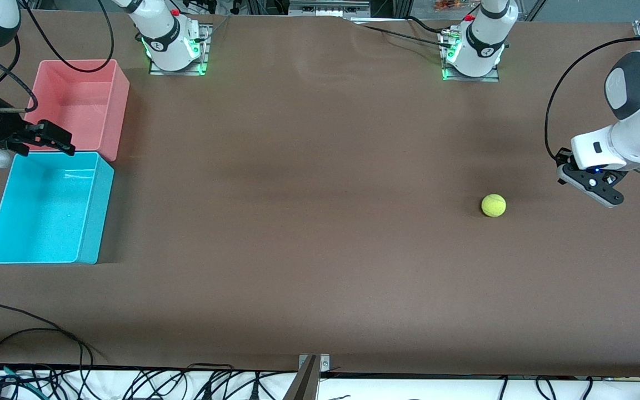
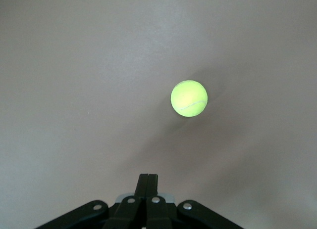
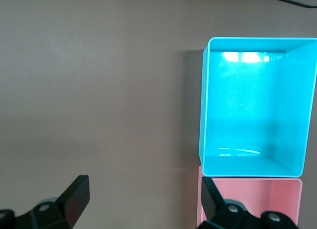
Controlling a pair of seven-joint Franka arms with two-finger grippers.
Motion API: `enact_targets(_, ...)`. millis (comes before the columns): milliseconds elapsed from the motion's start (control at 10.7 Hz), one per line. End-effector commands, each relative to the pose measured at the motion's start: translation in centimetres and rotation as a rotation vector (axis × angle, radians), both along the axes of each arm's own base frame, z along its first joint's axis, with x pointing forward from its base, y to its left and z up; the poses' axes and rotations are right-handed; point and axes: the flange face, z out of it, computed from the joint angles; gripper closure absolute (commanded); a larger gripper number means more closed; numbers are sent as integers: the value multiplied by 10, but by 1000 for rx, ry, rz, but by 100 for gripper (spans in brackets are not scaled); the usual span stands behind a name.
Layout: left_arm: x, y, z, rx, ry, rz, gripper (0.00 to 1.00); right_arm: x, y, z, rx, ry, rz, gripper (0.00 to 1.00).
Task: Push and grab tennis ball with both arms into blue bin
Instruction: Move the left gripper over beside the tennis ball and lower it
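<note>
Tennis ball (image 1: 493, 205) lies clear ahead of closed left gripper (image 2: 147, 182); right gripper (image 3: 143, 197), fingers spread, is held above pink bin (image 1: 84, 103), blue bin (image 1: 48, 208) adjoining.

Yellow-green tennis ball (image 1: 493, 205) on bare table, cyan blue bin (image 1: 48, 208) empty, well apart

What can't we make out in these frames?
- Tennis ball: printed lettering too small in the front view, washed out in the left wrist view.
- Left gripper: fingertips in the front view hidden by its own body.
- Right gripper: fingers cut off by the right wrist view's edge.
- Pink bin: mostly cut off there.
</note>
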Motion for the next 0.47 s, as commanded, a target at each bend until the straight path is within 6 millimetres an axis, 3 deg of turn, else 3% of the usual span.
enact_targets(0,-3,5,-17,-32,-54,-273,100,-3,-2,1,21,-3,7,0)
enact_targets(187,-3,5,-59,-73,-94,-443,100,-3,-2,1,21,-4,7,0)
enact_targets(374,-10,5,-80,-67,-102,-514,100,-3,-6,1,21,-5,1,0)
